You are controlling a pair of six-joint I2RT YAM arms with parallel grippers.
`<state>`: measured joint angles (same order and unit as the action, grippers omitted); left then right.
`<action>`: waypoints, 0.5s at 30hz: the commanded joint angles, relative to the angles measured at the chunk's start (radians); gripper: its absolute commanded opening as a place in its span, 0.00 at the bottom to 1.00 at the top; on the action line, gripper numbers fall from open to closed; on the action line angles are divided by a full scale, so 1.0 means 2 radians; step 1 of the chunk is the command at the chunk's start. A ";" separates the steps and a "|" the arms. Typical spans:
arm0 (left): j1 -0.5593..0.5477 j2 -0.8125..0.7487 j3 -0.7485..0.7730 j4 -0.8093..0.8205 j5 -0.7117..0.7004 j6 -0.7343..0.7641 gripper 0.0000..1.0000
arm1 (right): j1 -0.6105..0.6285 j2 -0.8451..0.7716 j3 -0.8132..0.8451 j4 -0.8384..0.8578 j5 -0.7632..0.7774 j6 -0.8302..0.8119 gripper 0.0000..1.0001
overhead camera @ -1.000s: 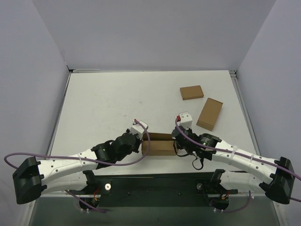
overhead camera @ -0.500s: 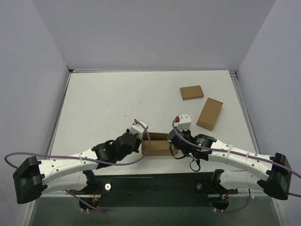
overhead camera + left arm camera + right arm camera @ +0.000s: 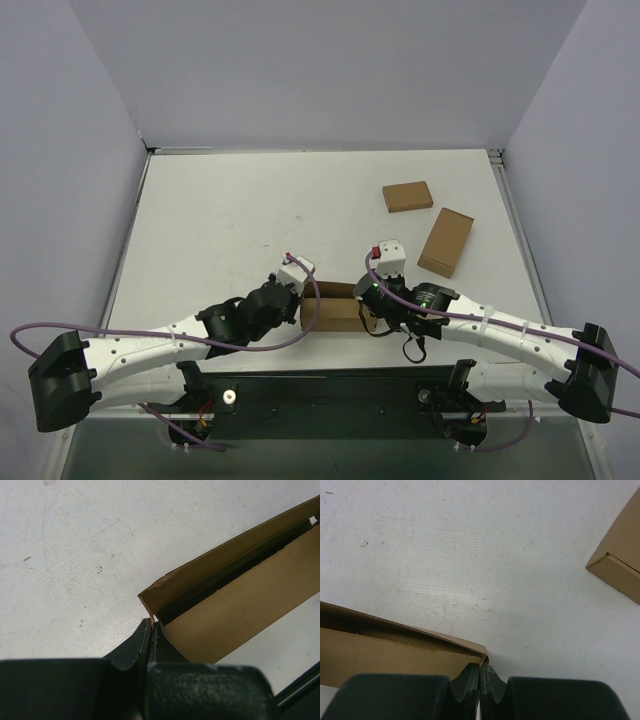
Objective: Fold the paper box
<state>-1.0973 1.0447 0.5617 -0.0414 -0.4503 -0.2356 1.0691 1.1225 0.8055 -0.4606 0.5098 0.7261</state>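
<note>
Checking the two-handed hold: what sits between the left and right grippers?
The paper box, spanning from the left gripper to the right gripper. The top external view shows it; each wrist view shows one pinched corner.

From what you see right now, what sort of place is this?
Probably a robot test cell: a white table closed in by plain grey walls, a left arm and a right arm bolted at its near edge, a cardboard box between them.
</note>
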 commanded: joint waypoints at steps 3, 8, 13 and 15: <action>-0.004 -0.004 0.017 0.043 0.027 -0.013 0.00 | 0.014 0.003 -0.024 0.005 -0.034 0.039 0.00; -0.004 -0.002 0.015 0.049 0.031 -0.016 0.00 | 0.017 -0.004 -0.037 0.029 -0.035 0.056 0.00; -0.004 0.003 0.017 0.050 0.033 -0.016 0.00 | 0.028 -0.002 -0.048 0.038 -0.025 0.061 0.00; -0.004 0.003 0.018 0.049 0.037 -0.016 0.00 | 0.034 -0.002 -0.060 0.036 -0.023 0.067 0.00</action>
<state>-1.0969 1.0466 0.5617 -0.0410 -0.4496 -0.2440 1.0924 1.1015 0.7441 -0.3958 0.5598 0.8040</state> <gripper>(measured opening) 0.030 0.032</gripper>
